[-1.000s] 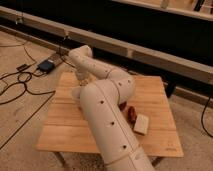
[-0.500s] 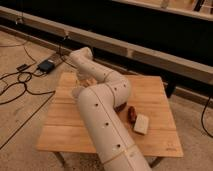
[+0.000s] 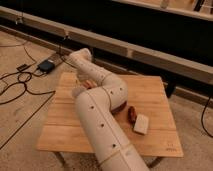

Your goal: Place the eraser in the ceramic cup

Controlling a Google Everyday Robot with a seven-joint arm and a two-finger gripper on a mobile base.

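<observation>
Centre of table (image 3: 155,92) blocked by arm (image 3: 100,120); gripper (image 3: 82,88) low at left rear. Right side passable around brown lump (image 3: 131,113) and beige block (image 3: 141,123).

1. The arm (image 3: 100,130) is a single thick, off-white limb. It enters at the bottom of the view and crosses the near edge of the table (image 3: 155,95), slanting up and to the left.
2. Its elbow (image 3: 114,92) is bent sharply above the middle of the table.
3. From the elbow, the forearm (image 3: 92,70) points toward the far left corner and ends in a rounded joint close to the far edge.
4. The wrist (image 3: 79,60) turns downward at that joint.
5. The gripper (image 3: 80,90) hangs low over the left part of the table, just beside the lower arm segment and largely hidden by it.
</observation>
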